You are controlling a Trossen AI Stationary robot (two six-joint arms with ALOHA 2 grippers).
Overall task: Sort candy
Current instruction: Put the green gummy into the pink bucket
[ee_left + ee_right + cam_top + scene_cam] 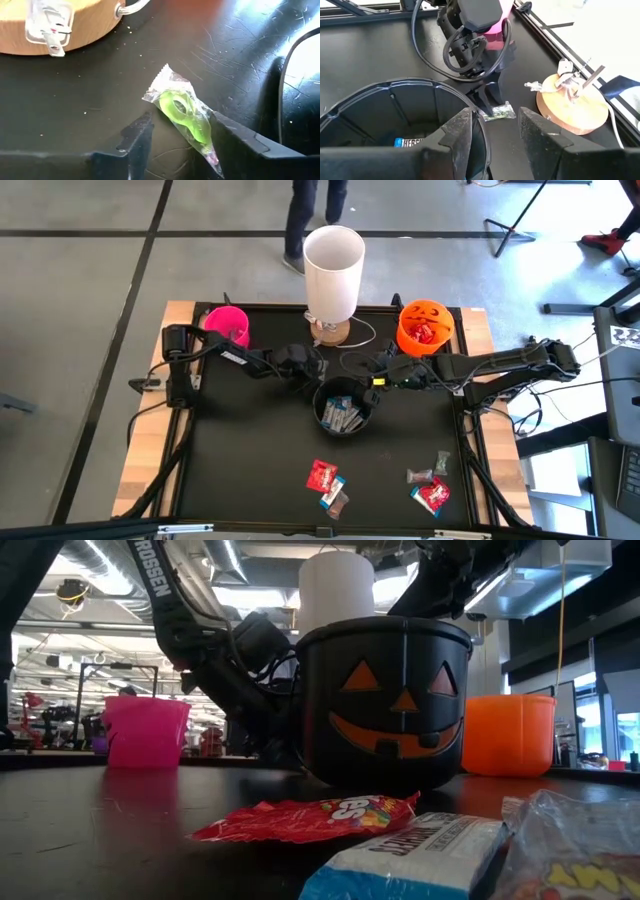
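The black bench (250,470) carries a white lamp (333,270) at the back, flanked by a pink cup (228,322) and an orange pumpkin bucket (424,326). Centre stage is the black pumpkin bucket (345,406), blue-and-white bars already inside, so that looks like their bin. The right pincer (495,132) hangs open at its rim. The left pincer (180,135), open, straddles a green clear-wrapped candy (184,112) lying on the bench, lined up to pinch. More loose candy (328,482) waits along the near edge.
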